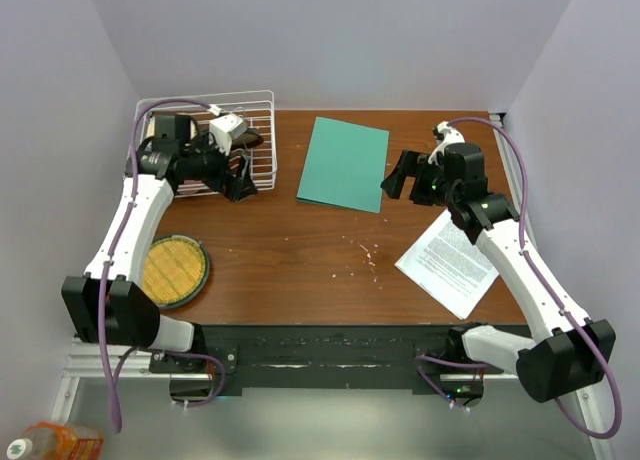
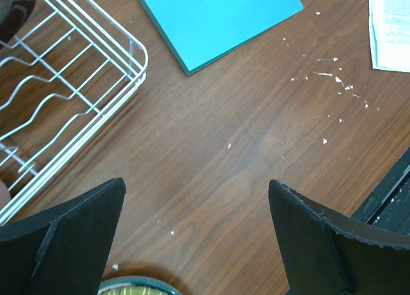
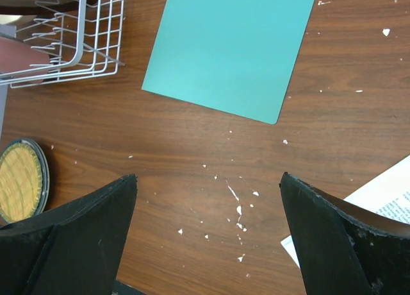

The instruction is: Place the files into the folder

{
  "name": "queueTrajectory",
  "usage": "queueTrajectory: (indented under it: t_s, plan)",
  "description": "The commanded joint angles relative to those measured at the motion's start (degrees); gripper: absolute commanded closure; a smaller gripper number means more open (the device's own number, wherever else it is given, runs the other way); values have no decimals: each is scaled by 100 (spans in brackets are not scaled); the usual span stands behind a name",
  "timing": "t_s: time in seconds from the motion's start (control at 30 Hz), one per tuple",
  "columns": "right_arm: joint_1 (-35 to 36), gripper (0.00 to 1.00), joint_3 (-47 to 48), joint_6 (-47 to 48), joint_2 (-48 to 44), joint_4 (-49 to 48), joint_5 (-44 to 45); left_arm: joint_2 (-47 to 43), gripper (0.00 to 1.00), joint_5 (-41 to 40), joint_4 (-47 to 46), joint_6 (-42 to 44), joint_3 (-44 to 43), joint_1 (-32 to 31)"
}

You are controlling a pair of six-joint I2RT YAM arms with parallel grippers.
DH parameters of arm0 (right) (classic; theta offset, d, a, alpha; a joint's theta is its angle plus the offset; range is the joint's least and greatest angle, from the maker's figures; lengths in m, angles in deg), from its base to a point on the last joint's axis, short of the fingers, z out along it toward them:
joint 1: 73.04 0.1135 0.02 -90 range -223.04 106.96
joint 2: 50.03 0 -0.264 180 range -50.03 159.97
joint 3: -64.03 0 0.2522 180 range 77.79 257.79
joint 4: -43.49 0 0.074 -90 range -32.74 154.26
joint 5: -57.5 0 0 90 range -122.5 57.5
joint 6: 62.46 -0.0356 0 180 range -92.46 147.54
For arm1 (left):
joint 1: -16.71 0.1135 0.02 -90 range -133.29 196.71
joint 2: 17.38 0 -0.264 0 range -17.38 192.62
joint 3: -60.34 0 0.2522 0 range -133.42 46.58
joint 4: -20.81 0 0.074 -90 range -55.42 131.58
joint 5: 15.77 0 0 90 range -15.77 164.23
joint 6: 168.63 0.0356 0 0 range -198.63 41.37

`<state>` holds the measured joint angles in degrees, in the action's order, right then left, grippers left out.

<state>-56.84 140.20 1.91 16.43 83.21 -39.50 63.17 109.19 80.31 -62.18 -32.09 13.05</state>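
The teal-green folder [image 1: 344, 163] lies closed and flat at the back middle of the wooden table; it also shows in the left wrist view [image 2: 218, 19] and the right wrist view [image 3: 230, 48]. The files [image 1: 450, 263], white printed sheets, lie at the front right, partly under my right arm; an edge shows in the left wrist view [image 2: 389, 25] and the right wrist view [image 3: 384, 199]. My left gripper [image 1: 238, 180] is open and empty, left of the folder by the rack [image 2: 197, 186]. My right gripper [image 1: 398, 177] is open and empty just right of the folder [image 3: 208, 179].
A white wire rack [image 1: 215, 140] stands at the back left under my left arm. A round green plate with a woven yellow mat [image 1: 174, 270] lies at the front left. White crumbs [image 1: 365, 252] dot the table's middle. Walls close in on both sides.
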Motion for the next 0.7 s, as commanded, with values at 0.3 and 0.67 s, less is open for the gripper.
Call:
queueTrajectory:
  t_s: [0.3,0.67]
  plan:
    - [14,1,-27,172,-185,-222,603,2893,0,-868,-1127,-1212,-2818,-1559]
    - [14,1,-976,-12,-1046,-916,745,4934,0,-2588,-3412,-2339,-3849,-1918]
